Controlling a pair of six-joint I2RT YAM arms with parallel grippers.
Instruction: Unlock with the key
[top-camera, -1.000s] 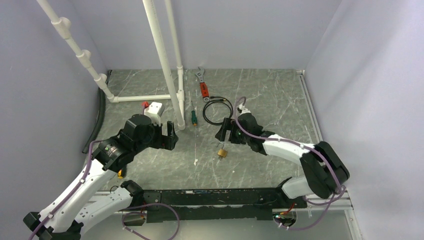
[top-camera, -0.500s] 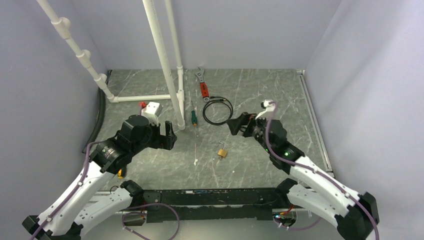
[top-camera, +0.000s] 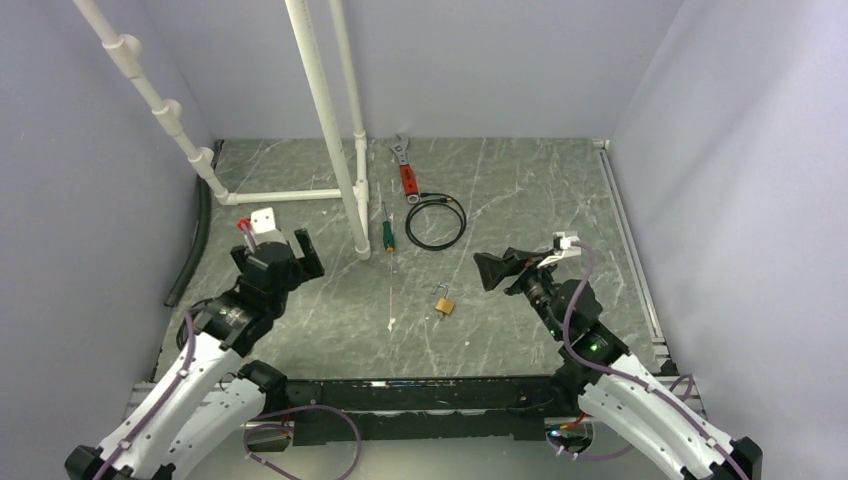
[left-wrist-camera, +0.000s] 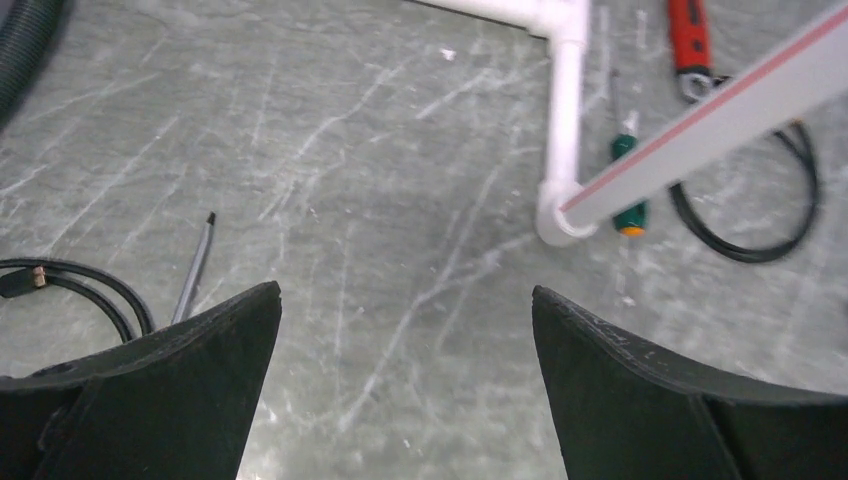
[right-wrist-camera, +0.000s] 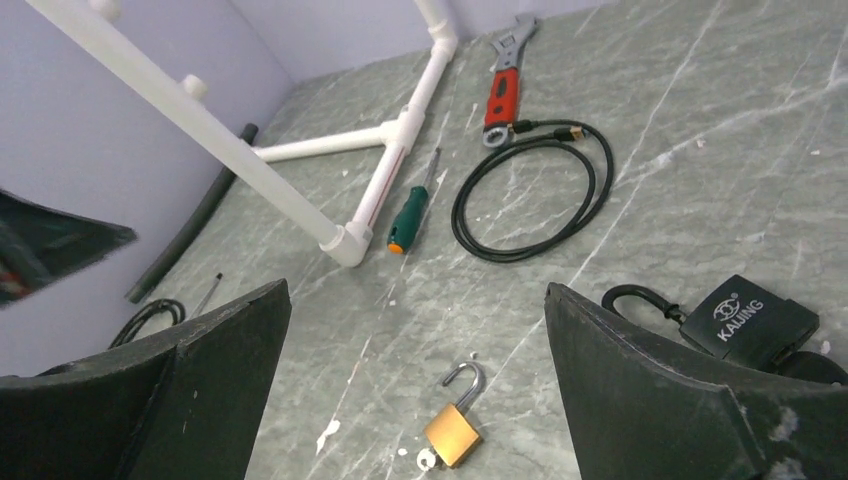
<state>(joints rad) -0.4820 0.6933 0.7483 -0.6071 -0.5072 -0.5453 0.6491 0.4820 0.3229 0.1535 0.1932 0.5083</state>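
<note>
Key (right-wrist-camera: 808, 366) perhaps beside black padlock (right-wrist-camera: 750, 318), grey marbled floor (right-wrist-camera: 700, 150), lilac walls (top-camera: 500, 70), left end effector (left-wrist-camera: 405, 295) wide, right end effector (right-wrist-camera: 418, 290) wide

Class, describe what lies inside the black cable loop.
Only bare grey table shows inside the black cable loop; no object lies there. From the left wrist, the white pipe covers part of it.

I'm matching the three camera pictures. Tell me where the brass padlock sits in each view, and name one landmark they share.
Top external: the brass padlock lies near the middle of the floor, between the two arms.
Left wrist: not in it.
Right wrist: bottom centre, shackle open.
Shared landmark: the green-handled screwdriver beside the white pipe foot. It is right of centre in the left wrist view and near the centre in the right wrist view.
</note>
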